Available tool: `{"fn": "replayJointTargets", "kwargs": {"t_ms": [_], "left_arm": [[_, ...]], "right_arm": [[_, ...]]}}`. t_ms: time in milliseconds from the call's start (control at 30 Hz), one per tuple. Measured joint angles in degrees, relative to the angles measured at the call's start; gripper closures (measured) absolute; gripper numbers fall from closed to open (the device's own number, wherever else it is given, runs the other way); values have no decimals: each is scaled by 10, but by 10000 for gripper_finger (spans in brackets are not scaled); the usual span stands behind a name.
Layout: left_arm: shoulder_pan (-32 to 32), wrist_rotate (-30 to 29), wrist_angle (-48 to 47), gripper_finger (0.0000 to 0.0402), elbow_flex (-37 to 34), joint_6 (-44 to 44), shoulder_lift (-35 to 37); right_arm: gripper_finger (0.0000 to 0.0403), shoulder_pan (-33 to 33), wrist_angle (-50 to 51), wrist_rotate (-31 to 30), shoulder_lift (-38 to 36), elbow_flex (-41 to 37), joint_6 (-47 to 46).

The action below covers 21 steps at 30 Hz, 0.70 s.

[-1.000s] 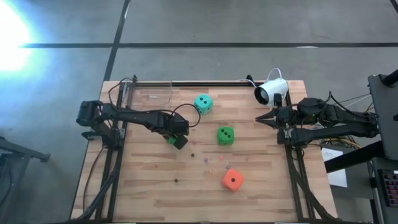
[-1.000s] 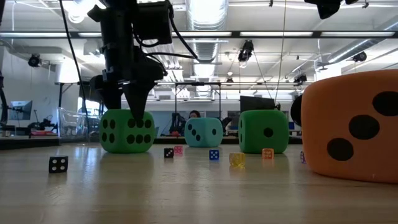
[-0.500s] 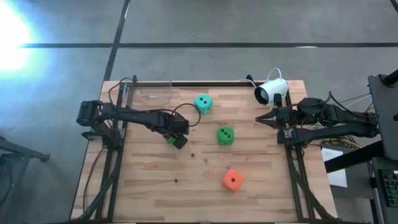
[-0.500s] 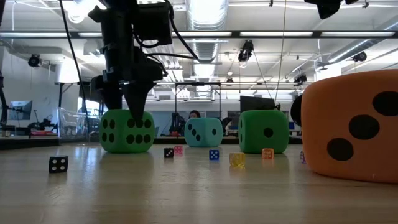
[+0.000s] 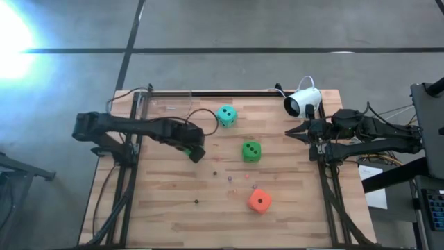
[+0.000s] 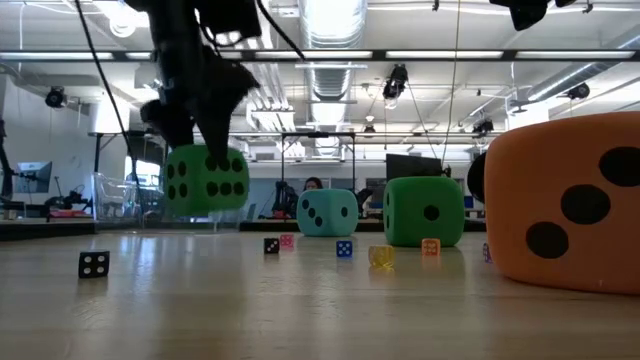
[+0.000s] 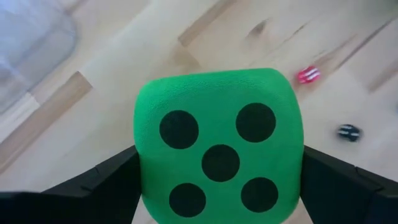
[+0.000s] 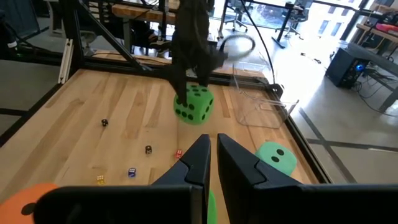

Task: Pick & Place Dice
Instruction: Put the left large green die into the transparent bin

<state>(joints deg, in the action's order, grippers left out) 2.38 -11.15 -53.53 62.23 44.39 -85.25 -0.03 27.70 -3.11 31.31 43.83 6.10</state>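
One green die (image 6: pixel 205 180) hangs in the air, left of middle in the low view, off the table (image 6: pixel 300 310). The left gripper (image 6: pixel 195 150) squeezes it from both sides. Right of it sit the teal die (image 6: pixel 328 213), the other green die (image 6: pixel 424 211) and the orange-red die (image 6: pixel 565 205). The right gripper (image 5: pixel 290 130) waits at the right edge, fingers nearly together, holding nothing.

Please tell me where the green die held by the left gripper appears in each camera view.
High: held green die, mostly hidden under the left gripper.
Low: upper left, above the table.
Left wrist: centre.
Right wrist: centre.
Shared landmark: teal die.
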Motion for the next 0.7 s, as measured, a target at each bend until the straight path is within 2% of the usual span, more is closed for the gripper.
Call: {"fn": "replayJointTargets", "kwargs": {"t_ms": [200,333,500,700], "left_arm": [[14,-1,-51,43,1,22,86],[45,-23,-72,44,1,26,137],[113,-29,-79,43,2,16,174],[204,-19,-82,44,2,-24,176]], "right_arm": [[376,0,0,0,0,0,1],[376,0,0,0,0,0,0],[376,0,0,0,0,0,0],[376,0,0,0,0,0,0]]}}
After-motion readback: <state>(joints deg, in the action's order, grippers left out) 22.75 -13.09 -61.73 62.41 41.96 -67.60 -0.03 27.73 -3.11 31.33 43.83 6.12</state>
